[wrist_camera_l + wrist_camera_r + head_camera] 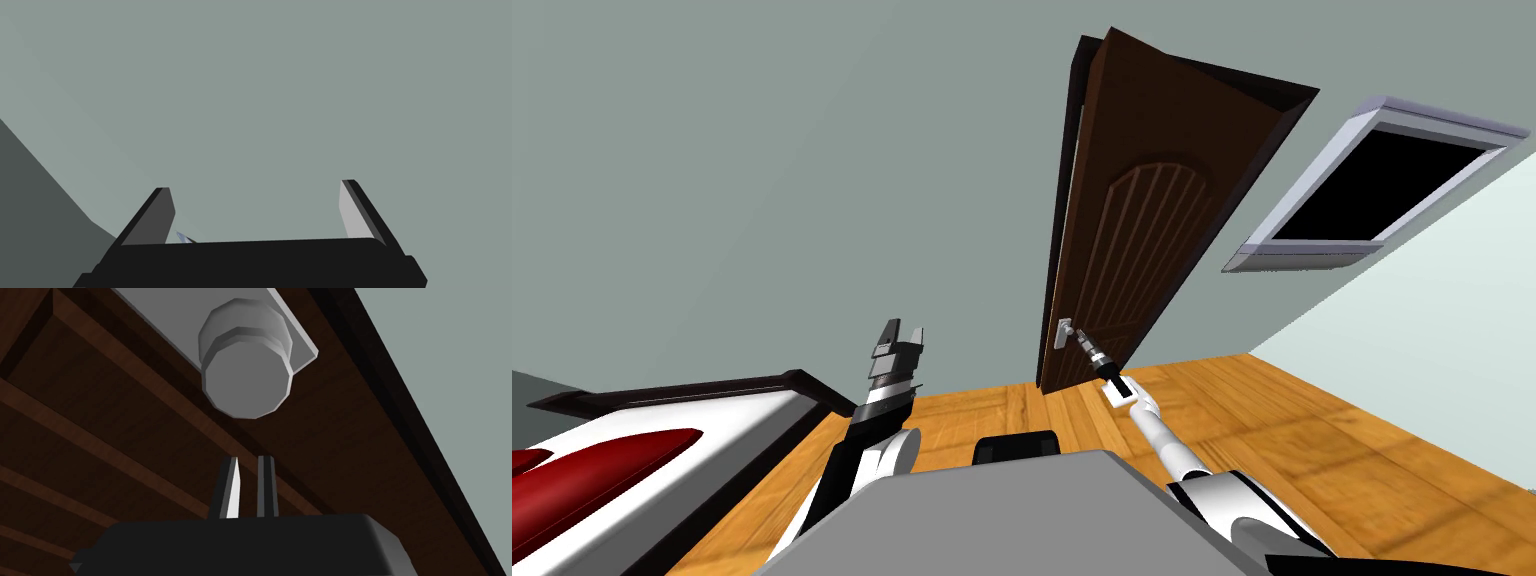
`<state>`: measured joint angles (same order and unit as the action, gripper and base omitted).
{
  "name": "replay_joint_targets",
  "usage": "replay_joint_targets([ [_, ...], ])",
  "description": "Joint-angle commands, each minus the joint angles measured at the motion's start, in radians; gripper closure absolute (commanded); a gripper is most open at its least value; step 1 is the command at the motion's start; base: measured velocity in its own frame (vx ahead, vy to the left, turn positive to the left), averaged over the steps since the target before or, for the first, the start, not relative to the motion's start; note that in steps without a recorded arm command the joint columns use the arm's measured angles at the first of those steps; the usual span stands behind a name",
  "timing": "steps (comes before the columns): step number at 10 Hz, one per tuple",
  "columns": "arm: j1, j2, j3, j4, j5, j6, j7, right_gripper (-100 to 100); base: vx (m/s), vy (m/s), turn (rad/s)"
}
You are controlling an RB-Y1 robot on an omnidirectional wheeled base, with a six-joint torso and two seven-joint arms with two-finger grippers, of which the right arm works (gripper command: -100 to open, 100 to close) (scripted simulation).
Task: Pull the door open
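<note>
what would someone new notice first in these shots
The tall dark brown door in the grey-green wall stands out, with the right claw shut just short of its grey knob, not gripping it. The left claw is raised, open, facing the wall, and a pale-framed window right of the door shows black.

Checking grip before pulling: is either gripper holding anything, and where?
Nothing held: right gripper shut, short of the door knob; left gripper open, empty.

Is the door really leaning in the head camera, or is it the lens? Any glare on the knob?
Head view: door and window splay alike, so it's the wide lens. Right wrist view: grey knob softly shaded, no glare, beyond the shut right claw.
</note>
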<state>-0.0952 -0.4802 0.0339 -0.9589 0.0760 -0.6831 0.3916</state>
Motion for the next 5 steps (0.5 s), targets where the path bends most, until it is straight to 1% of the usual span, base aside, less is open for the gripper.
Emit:
replay_joint_targets([
  [1, 0.014, -0.013, -0.001, -0.008, 0.023, -0.005, 0.050, -100, -0.027, 0.059, -0.069],
  [2, 0.022, -0.021, -0.002, -0.010, 0.038, -0.010, 0.079, -100, -0.036, 0.060, -0.063],
  [3, 0.022, -0.021, -0.002, -0.010, 0.038, -0.010, 0.086, -100, -0.023, 0.038, -0.024],
  [5, 0.039, -0.038, -0.004, -0.013, 0.069, -0.021, 0.150, -100, -0.027, 0.033, -0.059],
])
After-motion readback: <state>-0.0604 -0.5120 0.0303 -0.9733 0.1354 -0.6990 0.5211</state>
